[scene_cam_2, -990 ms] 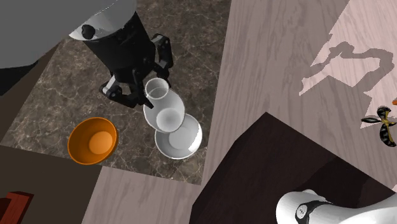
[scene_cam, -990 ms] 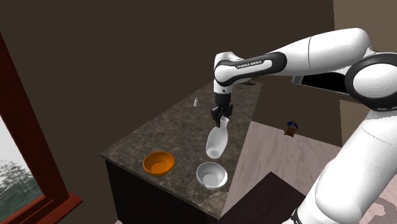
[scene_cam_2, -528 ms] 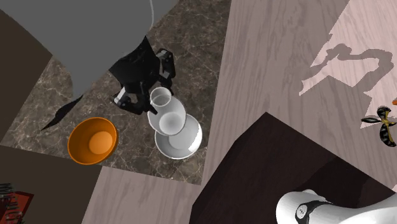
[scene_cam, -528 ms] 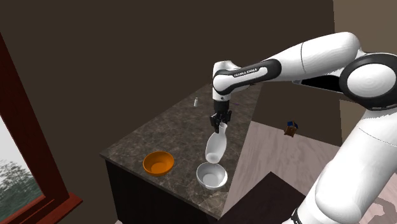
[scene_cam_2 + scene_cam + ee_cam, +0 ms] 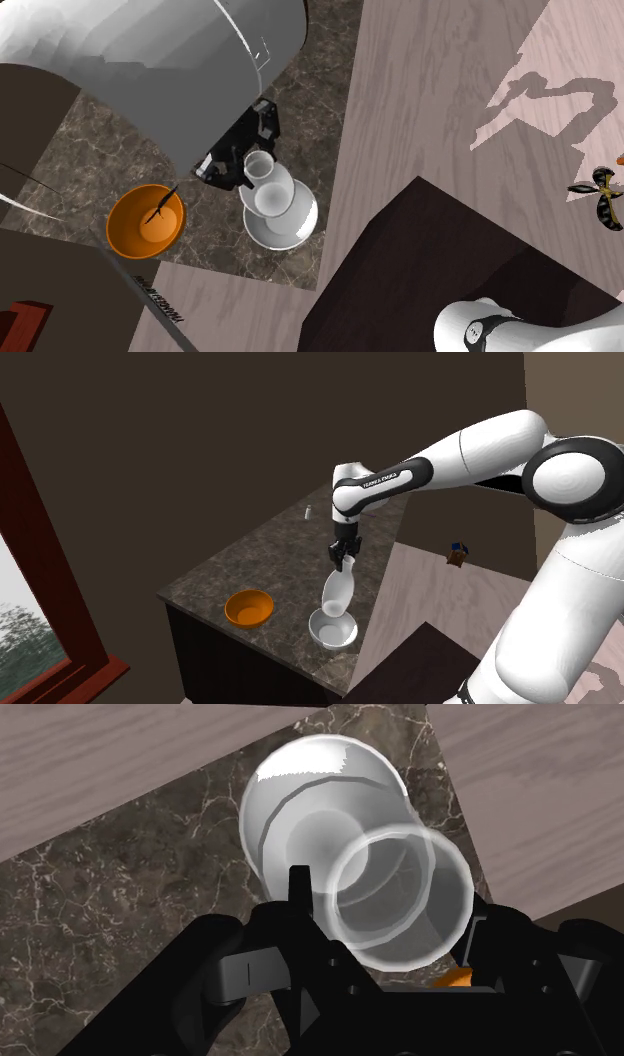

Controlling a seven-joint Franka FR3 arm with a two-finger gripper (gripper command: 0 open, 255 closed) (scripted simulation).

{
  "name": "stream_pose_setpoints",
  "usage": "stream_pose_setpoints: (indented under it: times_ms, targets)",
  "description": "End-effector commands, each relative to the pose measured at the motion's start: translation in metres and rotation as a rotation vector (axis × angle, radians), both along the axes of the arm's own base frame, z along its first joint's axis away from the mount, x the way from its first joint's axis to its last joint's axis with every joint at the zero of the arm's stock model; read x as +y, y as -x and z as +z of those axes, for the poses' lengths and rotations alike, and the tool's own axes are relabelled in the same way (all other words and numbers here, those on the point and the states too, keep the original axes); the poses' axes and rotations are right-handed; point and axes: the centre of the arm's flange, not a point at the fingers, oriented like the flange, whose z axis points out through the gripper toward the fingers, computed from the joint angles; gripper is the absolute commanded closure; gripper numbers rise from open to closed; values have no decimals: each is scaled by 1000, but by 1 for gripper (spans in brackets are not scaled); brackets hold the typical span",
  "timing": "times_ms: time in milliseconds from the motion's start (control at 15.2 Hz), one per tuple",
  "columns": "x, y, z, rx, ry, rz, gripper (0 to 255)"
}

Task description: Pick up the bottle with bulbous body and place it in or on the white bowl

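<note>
A pale, glassy bottle (image 5: pixel 338 592) with a bulbous body hangs neck-up, slightly tilted, from my black gripper (image 5: pixel 344 555), which is shut on its neck. Its base sits directly over the white bowl (image 5: pixel 333 631), about level with the rim; I cannot tell whether they touch. From the second exterior view the bottle (image 5: pixel 268 186) overlaps the far side of the bowl (image 5: pixel 292 228), with the gripper (image 5: pixel 240 168) beside its mouth. In the wrist view the fingers (image 5: pixel 300 892) clasp the open neck of the bottle (image 5: pixel 320 799).
An orange bowl (image 5: pixel 249 608) stands on the dark marble counter (image 5: pixel 260 552) to the shoulder view's left of the white bowl. A small white item (image 5: pixel 308 512) sits at the counter's far edge. The counter edge drops to wood flooring (image 5: pixel 450 592) right beside the white bowl.
My gripper has carried the bottle down and toward the white bowl; the bottle's base now hangs lower, at the bowl's rim. The grip has stayed shut.
</note>
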Motion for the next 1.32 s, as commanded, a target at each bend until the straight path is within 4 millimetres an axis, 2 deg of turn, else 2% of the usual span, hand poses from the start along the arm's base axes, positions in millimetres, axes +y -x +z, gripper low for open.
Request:
stream_pose_setpoints:
  times_ms: [0,660,1188,1254]
  targets:
    - [0,-1,-10,-1,0,0,255]
    - [0,-1,-63,-1,0,0,255]
    - [0,-1,-66,-1,0,0,255]
    - [0,-1,-66,-1,0,0,0]
